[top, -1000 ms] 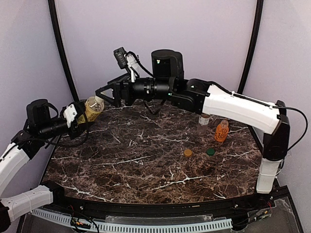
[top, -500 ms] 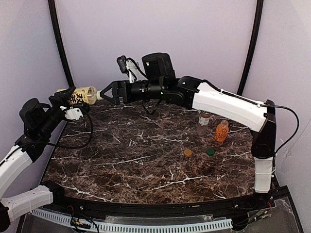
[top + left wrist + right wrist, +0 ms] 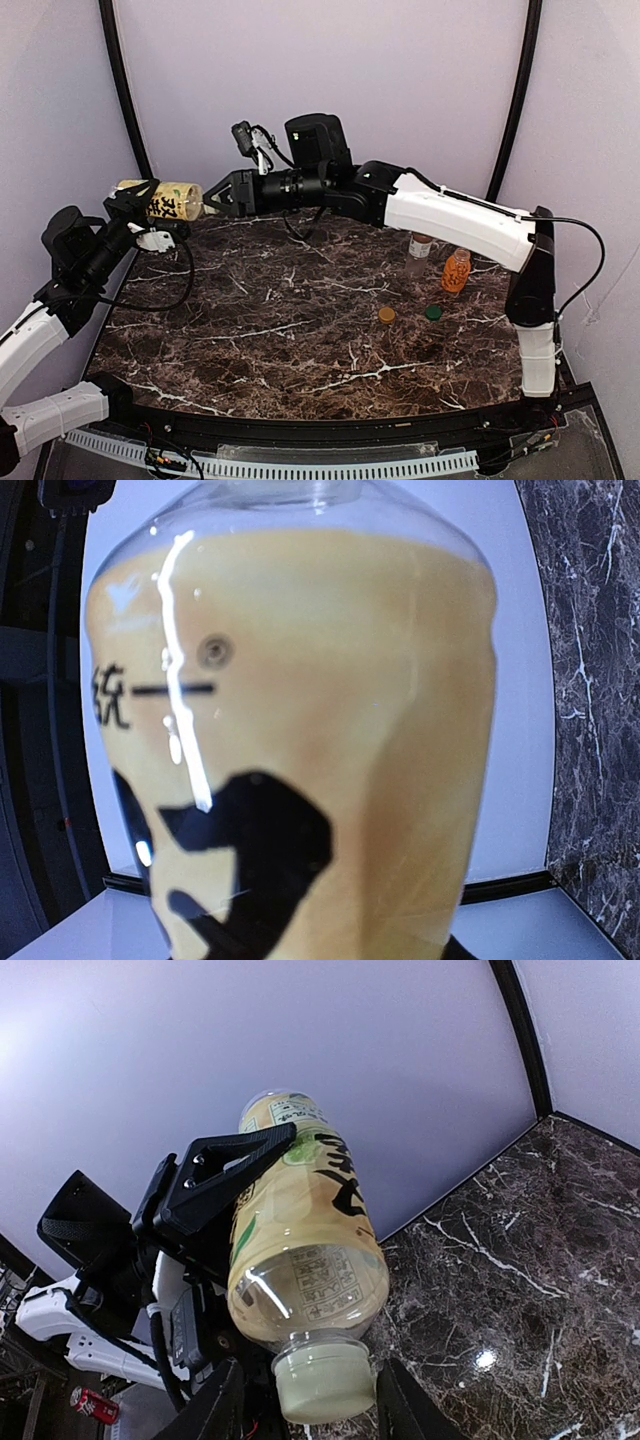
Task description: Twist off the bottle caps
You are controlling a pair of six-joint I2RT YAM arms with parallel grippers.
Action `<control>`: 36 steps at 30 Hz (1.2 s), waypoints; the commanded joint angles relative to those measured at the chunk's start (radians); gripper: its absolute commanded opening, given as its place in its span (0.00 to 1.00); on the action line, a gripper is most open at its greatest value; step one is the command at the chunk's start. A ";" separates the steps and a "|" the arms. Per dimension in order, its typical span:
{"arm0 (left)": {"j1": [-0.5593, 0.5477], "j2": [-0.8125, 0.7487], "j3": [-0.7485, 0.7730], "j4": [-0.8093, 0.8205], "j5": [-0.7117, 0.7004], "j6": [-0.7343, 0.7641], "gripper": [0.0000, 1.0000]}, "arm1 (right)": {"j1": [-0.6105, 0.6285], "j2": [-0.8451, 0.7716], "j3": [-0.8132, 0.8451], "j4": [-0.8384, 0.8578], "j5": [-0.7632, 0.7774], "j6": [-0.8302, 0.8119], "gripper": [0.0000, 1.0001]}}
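Left claw [image 3: 148, 203] is being clenched around the yellow bottle [image 3: 175, 199], which is being held level in the air over the far left corner of the table [image 3: 280, 340]. Its cap [image 3: 325, 1383] is being pointed into the right claw [image 3: 214, 195] and flanked by that claw's fingers [image 3: 402, 1415], one on each side; whether it is being squeezed cannot be told. Brown bottle [image 3: 421, 246] and orange bottle [image 3: 456, 270] are standing at the table's right, well apart from both claws, with a gold cap [image 3: 386, 315] and a green cap [image 3: 433, 312] lying near them.
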 commanded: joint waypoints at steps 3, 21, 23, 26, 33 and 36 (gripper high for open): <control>-0.010 -0.004 -0.005 0.025 -0.011 0.005 0.38 | -0.009 0.025 0.017 0.047 -0.039 0.031 0.43; -0.010 0.002 -0.001 0.035 -0.008 0.006 0.38 | -0.011 0.021 -0.011 0.046 -0.058 0.041 0.42; -0.010 0.003 0.000 0.035 -0.010 0.006 0.38 | -0.011 0.023 -0.013 0.043 -0.056 0.040 0.42; -0.010 0.005 0.003 0.038 -0.010 0.003 0.38 | -0.012 0.026 -0.013 0.036 -0.054 0.044 0.44; -0.010 0.007 0.005 0.039 -0.005 0.001 0.38 | -0.014 0.030 -0.014 0.025 -0.046 0.042 0.45; -0.010 0.007 0.007 0.041 -0.005 0.002 0.38 | -0.016 0.030 -0.014 0.020 -0.039 0.038 0.46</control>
